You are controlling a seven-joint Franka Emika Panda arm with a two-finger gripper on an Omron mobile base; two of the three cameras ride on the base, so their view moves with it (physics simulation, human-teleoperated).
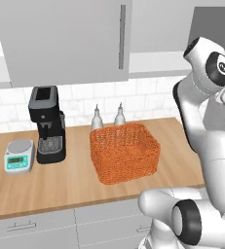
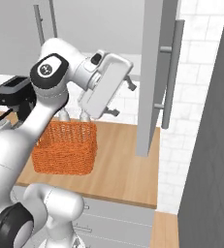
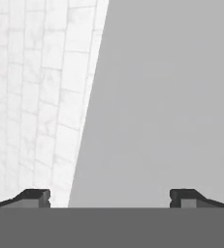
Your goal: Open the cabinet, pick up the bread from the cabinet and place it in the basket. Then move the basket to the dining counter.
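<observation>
The gripper point(image 2: 124, 99) is spread wide and holds nothing, close to the swung-out door point(image 2: 152, 77) of the cabinet point(image 1: 60, 39). The bread cannot be seen. The basket point(image 1: 125, 151) sits on the wood surface point(image 1: 60, 185), near two bottles point(image 1: 108, 116). The arm could bump the door edge if it turns fast. There is open room right of the basket.

We cannot see inside the cabinet point(image 2: 150, 72): its swung-out door, edge-on at centre right of the right base view, runs off the top. Our arm hides two bottles' point(image 2: 64, 115) upper parts and the basket's point(image 2: 65, 147) left corner.
</observation>
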